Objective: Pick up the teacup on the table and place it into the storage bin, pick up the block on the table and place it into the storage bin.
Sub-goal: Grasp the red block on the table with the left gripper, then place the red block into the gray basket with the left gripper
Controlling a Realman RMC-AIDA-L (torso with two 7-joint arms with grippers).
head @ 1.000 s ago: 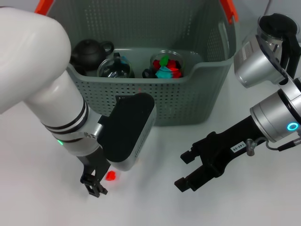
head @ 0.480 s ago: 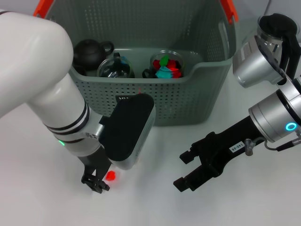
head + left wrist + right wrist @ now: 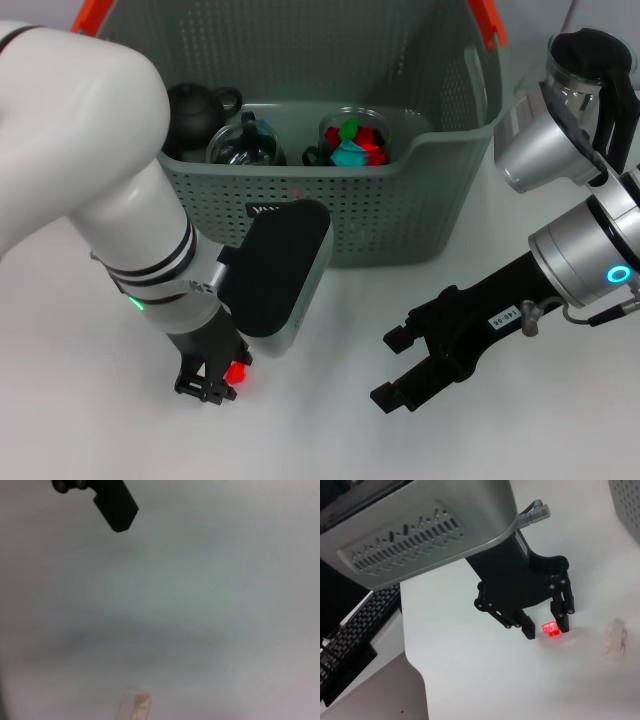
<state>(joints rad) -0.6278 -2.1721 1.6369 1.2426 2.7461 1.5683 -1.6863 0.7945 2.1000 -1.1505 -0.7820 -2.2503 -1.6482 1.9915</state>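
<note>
A small red block [image 3: 236, 372] lies on the white table in front of the storage bin [image 3: 385, 215]. My left gripper [image 3: 212, 388] is down at the table, open, and the right wrist view shows the block [image 3: 551, 628] between its black fingers [image 3: 527, 630], close against one of them. My right gripper [image 3: 392, 368] hovers open and empty over the table to the right. No teacup stands on the table. A glass cup [image 3: 243, 146] sits inside the bin.
In the bin, a black teapot [image 3: 195, 110] and a glass jar of coloured blocks [image 3: 355, 138] stand beside the cup. A glass kettle [image 3: 588, 62] stands at the far right. A small pale object [image 3: 615, 637] lies on the table near the block.
My left gripper has shifted toward the red block and lowered, so its fingers now straddle it. The right arm has barely moved.
</note>
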